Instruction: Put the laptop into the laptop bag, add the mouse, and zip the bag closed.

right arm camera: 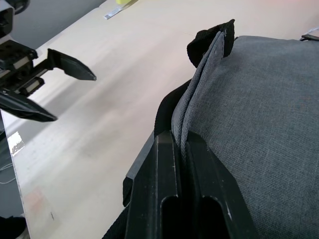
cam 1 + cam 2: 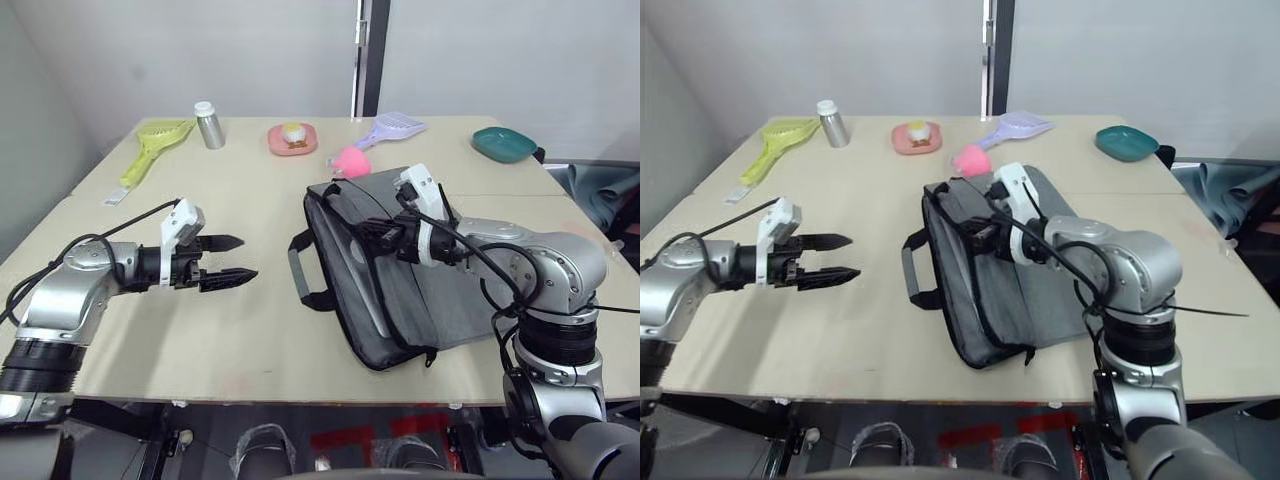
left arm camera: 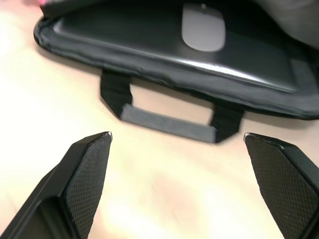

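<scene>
1. On the table (image 2: pixel 250 330), the laptop bag (image 2: pixel 440 290) lies flat toward the robot's right, its mouth open toward the left gripper.
2. Right gripper (image 2: pixel 372 232): fingers (image 1: pixel 167 199) pinched on the bag's upper flap edge, holding the mouth open.
3. Left gripper (image 2: pixel 233 261): fingers spread, holding nothing, hovering over bare table well apart from the bag and level with its strap handle (image 2: pixel 305 270).
4. Left wrist view: the laptop (image 3: pixel 149 45) sits inside the open bag; the mouse (image 3: pixel 203 31) rests on top of it.
5. Pink fluffy object (image 2: pixel 350 160) lies just beyond the bag's far corner.
</scene>
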